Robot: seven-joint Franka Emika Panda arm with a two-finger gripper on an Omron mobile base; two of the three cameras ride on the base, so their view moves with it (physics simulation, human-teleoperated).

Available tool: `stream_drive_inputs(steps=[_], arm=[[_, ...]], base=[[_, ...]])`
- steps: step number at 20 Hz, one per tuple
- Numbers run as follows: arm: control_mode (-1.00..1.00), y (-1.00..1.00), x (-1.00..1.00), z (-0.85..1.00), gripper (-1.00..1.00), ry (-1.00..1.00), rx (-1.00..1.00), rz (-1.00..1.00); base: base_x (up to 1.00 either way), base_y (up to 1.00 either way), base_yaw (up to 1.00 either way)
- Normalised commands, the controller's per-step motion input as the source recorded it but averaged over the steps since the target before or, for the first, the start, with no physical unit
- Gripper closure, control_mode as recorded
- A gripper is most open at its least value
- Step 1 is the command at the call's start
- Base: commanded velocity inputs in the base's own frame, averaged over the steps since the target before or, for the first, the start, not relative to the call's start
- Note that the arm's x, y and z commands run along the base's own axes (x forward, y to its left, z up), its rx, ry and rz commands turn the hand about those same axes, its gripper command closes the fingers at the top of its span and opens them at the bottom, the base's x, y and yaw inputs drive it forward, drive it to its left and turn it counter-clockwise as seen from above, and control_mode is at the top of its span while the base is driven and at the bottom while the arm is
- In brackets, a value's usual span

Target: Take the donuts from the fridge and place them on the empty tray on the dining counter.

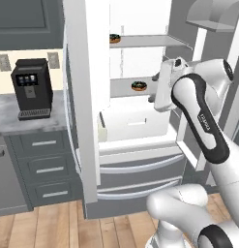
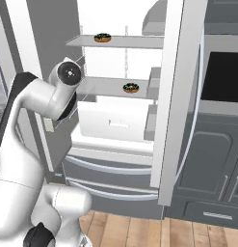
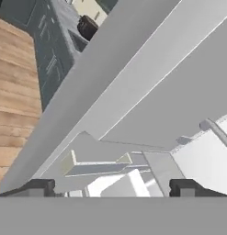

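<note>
With the gripper [image 3: 112, 187] spread wide, the light, soft donuts [image 1: 139, 86] about halfway back on their shelves in the fridge [image 1: 87, 121] likely need a gentle pinch across the ring.

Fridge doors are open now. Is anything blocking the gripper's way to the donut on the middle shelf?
Nothing visible does. The lower donut lies alone on its shelf in the open fridge, with bare shelf around it. The open gripper hangs at the fridge's front, close by; the other donut lies a shelf higher.
</note>
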Motion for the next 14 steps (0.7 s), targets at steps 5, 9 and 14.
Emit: stream_drive_inputs(steps=[5,9,14], arm=[[-1.0,-0.04,-0.36,-0.03,-1.0,0.2,0.6,-0.53],[-1.0,-0.22,-0.06,0.22,-1.0,0.43,0.56,-0.56],[-1.0,-0.64,-0.05,0.45,-1.0,0.54,0.54,-0.45]], base=[[0.0,0.0,0.0],[0.0,0.0,0.0],[0.0,0.0,0.0]])
